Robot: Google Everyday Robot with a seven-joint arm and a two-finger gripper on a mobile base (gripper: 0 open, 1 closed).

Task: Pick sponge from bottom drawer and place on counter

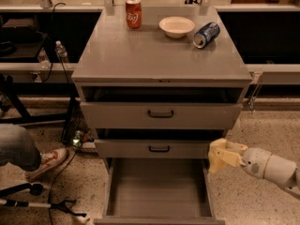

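The bottom drawer (pixel 157 193) is pulled out and its flat grey floor is bare. My gripper (pixel 217 156) comes in from the right on a white arm and hangs just past the drawer's right side, level with the middle drawer. Its cream-yellow fingers are closed on a pale yellow block, the sponge (pixel 214 163), which blends with the fingers. The counter (pixel 159 57) is the grey cabinet top, well above the gripper and to its left.
On the counter's far edge stand a red can (pixel 133 13), a white bowl (pixel 176 26) and a blue can (pixel 206 34) on its side. The two upper drawers (pixel 160 114) stand slightly ajar. A person's leg and shoe (pixel 44 161) and cables lie on the floor at left.
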